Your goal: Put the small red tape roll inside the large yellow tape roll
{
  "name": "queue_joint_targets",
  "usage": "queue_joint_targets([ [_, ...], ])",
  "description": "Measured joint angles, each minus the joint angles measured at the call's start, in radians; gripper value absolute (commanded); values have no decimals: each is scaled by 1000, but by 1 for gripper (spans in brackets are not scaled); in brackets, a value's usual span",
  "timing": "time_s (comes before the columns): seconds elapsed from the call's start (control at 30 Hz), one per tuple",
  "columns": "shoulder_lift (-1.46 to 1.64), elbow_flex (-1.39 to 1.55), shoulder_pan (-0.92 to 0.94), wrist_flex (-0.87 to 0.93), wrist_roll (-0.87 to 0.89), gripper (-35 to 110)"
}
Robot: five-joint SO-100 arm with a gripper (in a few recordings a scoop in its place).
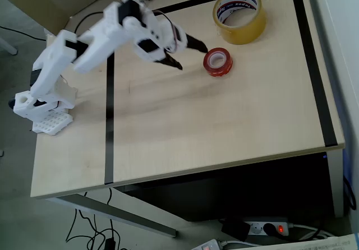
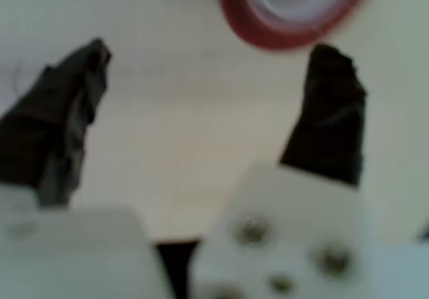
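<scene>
claw (image 1: 192, 55) spread beside small red tape roll (image 1: 217, 61), large yellow tape roll (image 1: 239, 15) print unreadable

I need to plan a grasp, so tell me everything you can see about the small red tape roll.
The small glossy red tape roll is a ring with a pale whitish core, lying flat on the light wooden table, hole up. It sits below and left of the large amber-yellow packing tape roll in the overhead view, apart from it. The open gripper has its dark jaws just left of it, not touching; the wrist view shows the roll just ahead of them.
</scene>
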Motion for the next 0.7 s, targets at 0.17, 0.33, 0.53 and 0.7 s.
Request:
queue_joint_targets([
  [0.17, -81, -46, -9, -8, 0, 31],
  [0.33, -84, -55, -2, -9, 0, 29],
  [0.53, -114, -55, -9, -5, -6, 29],
  [0.7, -127, -57, -3, 0, -6, 19],
])
